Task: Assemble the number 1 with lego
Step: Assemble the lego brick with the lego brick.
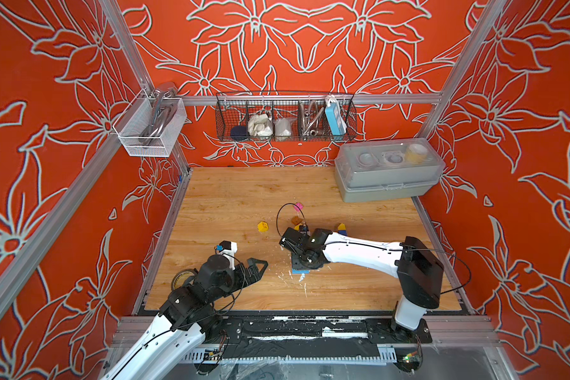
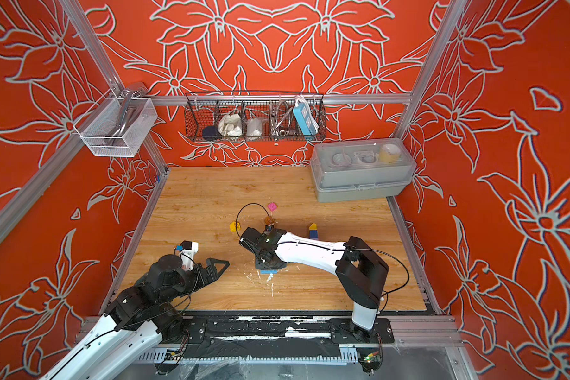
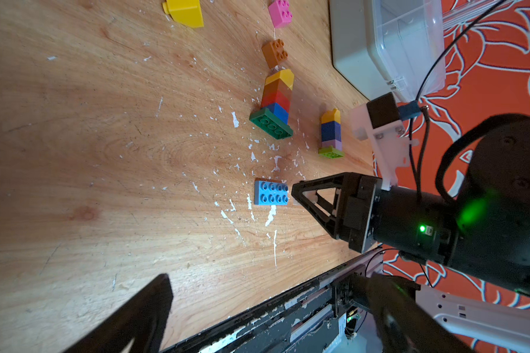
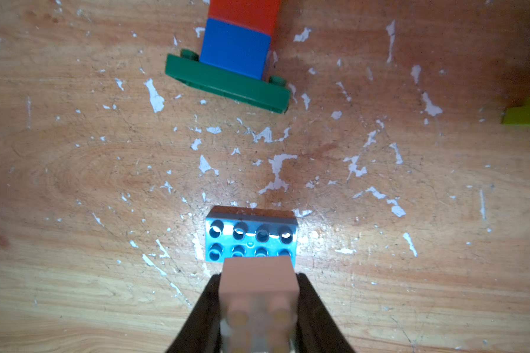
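Observation:
A light blue plate (image 4: 251, 237) lies studs-up on the wooden table (image 1: 231, 197). My right gripper (image 4: 257, 281) is shut on a pale brick (image 4: 259, 284) and hangs just over the plate's near edge (image 3: 271, 192). Beyond it lies a stack of blue, red, brown and yellow bricks (image 3: 277, 94) on a green plate (image 3: 271, 123). A shorter stack (image 3: 331, 131) of lilac, blue and yellow sits on a lime plate (image 3: 331, 152). A yellow brick (image 1: 263, 226), a brown one (image 3: 275, 52) and a pink one (image 2: 272, 206) lie loose. My left gripper (image 1: 260, 269) is open and holds nothing, off to the left.
A grey lidded box (image 1: 389, 177) stands at the back right. A roll of tape (image 1: 182, 278) lies beside the left arm at the table's left edge. A black rail (image 1: 293, 325) runs along the front edge. A wire basket (image 1: 285, 118) hangs on the back wall.

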You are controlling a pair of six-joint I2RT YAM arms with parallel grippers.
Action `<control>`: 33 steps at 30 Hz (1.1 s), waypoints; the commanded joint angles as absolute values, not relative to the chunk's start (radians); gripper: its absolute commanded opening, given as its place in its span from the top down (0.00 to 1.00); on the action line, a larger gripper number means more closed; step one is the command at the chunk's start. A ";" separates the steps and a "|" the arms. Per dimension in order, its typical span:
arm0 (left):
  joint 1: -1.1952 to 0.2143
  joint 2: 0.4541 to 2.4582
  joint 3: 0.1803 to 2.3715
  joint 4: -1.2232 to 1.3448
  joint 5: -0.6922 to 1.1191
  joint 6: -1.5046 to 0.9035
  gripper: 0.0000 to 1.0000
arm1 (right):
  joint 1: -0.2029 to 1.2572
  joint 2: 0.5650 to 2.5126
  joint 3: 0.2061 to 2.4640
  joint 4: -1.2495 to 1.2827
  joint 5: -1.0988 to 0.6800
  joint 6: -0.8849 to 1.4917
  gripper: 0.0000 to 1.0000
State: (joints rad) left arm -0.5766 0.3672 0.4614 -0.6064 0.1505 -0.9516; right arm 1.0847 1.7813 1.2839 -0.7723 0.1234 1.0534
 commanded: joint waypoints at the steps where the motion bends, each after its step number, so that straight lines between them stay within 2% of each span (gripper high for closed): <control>1: -0.572 0.362 0.446 -0.617 0.137 -0.954 0.00 | 1.095 1.819 1.308 -0.776 0.147 1.072 1.00; 33: -0.572 0.366 0.443 -0.604 0.142 -0.950 0.00 | 1.111 1.925 1.335 -0.803 0.138 1.068 1.00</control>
State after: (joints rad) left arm -0.5766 0.3691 0.4561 -0.6060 0.1505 -0.9512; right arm 1.1027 1.8957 1.3109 -0.7647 0.1150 1.0580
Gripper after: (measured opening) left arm 0.996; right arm 0.360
